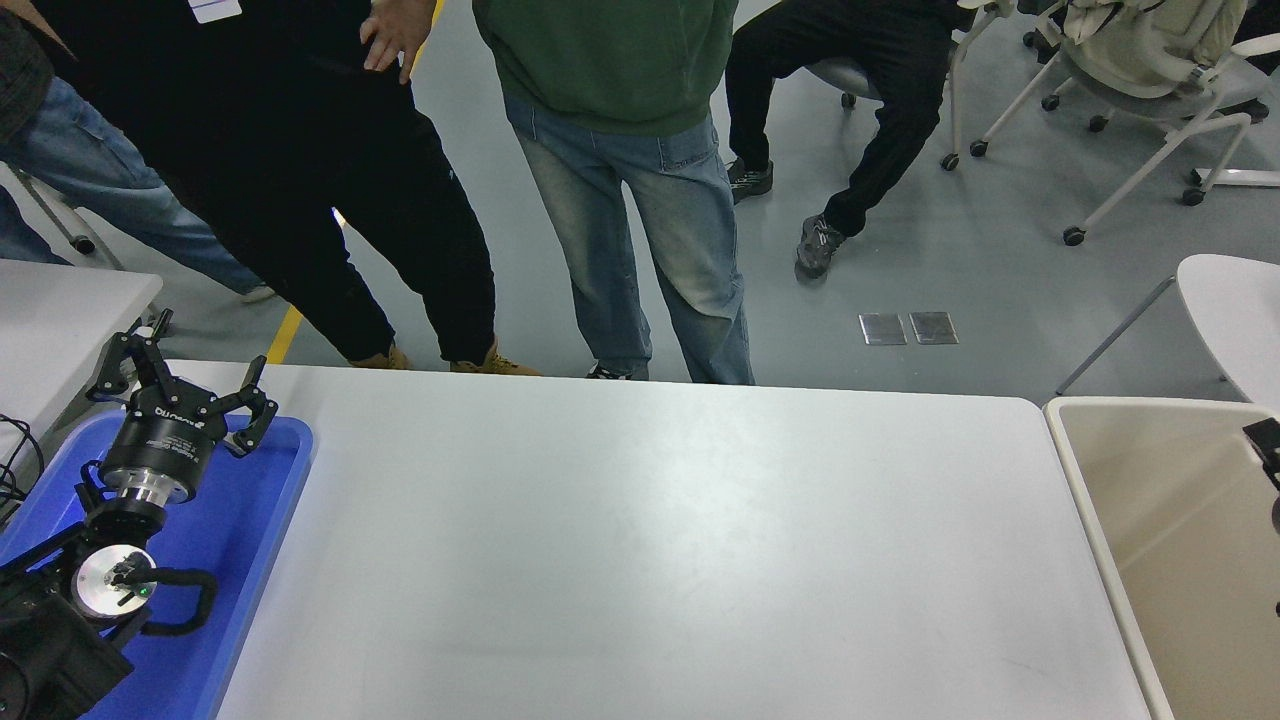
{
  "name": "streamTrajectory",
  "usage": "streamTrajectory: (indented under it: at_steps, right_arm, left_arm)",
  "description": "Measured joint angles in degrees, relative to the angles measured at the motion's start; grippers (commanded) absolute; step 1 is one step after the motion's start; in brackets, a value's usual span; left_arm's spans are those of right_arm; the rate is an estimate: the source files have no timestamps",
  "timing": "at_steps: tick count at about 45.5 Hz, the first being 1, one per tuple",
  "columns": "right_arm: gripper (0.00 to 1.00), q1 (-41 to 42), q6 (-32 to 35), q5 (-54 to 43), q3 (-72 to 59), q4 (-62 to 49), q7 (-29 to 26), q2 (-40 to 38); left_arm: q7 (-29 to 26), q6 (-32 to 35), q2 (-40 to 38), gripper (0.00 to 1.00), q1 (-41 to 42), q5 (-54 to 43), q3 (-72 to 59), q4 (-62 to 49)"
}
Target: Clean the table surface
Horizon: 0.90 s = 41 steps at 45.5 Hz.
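The white table surface (650, 540) fills the middle of the head view, with nothing lying on the part I see. My left gripper (186, 386) is parked at the lower left over the blue tray (262, 500), open and empty. Only a small black part of my right gripper (1266, 441) shows at the right edge, above the beige bin (1150, 500). I cannot tell how it stands or whether it holds anything.
Several people stand at the table's far edge: one in black trousers (400, 230), one in jeans and a green top (640, 220). A seated person (880, 120) and wheeled chairs (1140, 90) are farther back. Another white table (60, 310) stands at the left.
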Motion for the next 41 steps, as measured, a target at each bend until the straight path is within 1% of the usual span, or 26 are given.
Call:
streamTrajectory:
  at_steps: [5,11,14,21,34,41]
  right_arm:
    - [1.00,0.8,0.1,0.7,4.3,6.1,0.8,-3.0]
    - [1.00,1.0,0.2,1.3,12.9,17.5,1.3,-8.1]
    - [1.00,0.5,0.3,1.4,17.6,23.3,1.5,-10.3]
    - [1.00,-1.3,0.5,1.6,26.6,33.0,1.8,-13.3]
    - [1.00,-6.4,0.6,1.8,40.3,47.7,2.0,-15.0]
    - [1.00,-9.8,0.6,1.8,47.2,53.5,2.0,-13.4]
  left_arm:
    - [0.0,0.0,0.0,1.00,0.0,0.0,0.0,0.0]
    - [0.0,0.0,0.0,1.00,0.0,0.0,0.0,0.0]
    - [0.0,0.0,0.0,1.00,0.0,0.0,0.0,0.0]
    - [0.0,0.0,0.0,1.00,0.0,0.0,0.0,0.0]
    - [0.0,0.0,0.0,1.00,0.0,0.0,0.0,0.0]
    - [0.0,0.0,0.0,1.00,0.0,0.0,0.0,0.0]
